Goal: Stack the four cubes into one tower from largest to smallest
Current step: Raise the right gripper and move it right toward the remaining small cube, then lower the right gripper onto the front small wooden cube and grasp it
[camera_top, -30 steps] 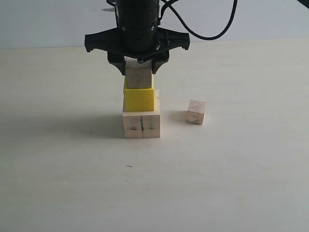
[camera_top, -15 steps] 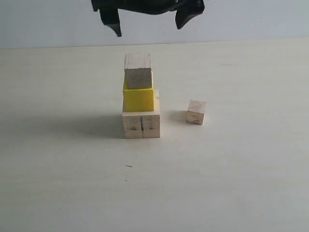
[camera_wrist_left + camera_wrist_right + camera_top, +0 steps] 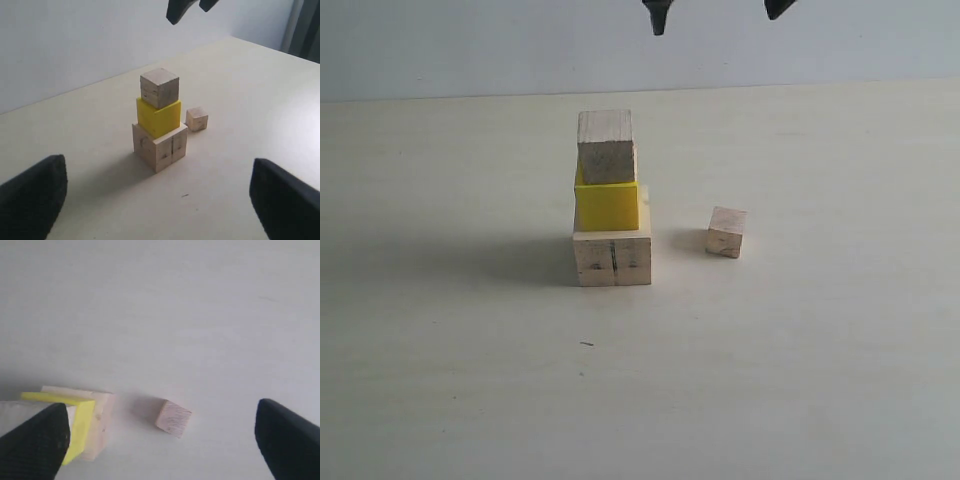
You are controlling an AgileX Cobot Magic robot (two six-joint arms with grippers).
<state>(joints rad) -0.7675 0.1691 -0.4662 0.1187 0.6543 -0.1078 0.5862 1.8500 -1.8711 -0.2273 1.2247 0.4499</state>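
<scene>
- The medium cube (image 3: pixel 606 147) was stacked on the yellow cube (image 3: pixel 607 205), on the large cube (image 3: pixel 612 258).
- The small cube (image 3: pixel 726 232) was seen nearby on the table (image 3: pixel 820 380).
- The left gripper (image 3: pixel 160 200) and right gripper (image 3: pixel 160 445) were spread wide.

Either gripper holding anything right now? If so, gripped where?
Nothing is held. The left gripper and right gripper are both open and empty; the small wood cube sits free on the table beside the three-cube stack.

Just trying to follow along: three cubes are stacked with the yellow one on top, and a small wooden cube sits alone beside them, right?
Not quite: the yellow cube is in the middle, with a medium wood cube on top, as the exterior view shows. The small cube sits alone beside them.
</scene>
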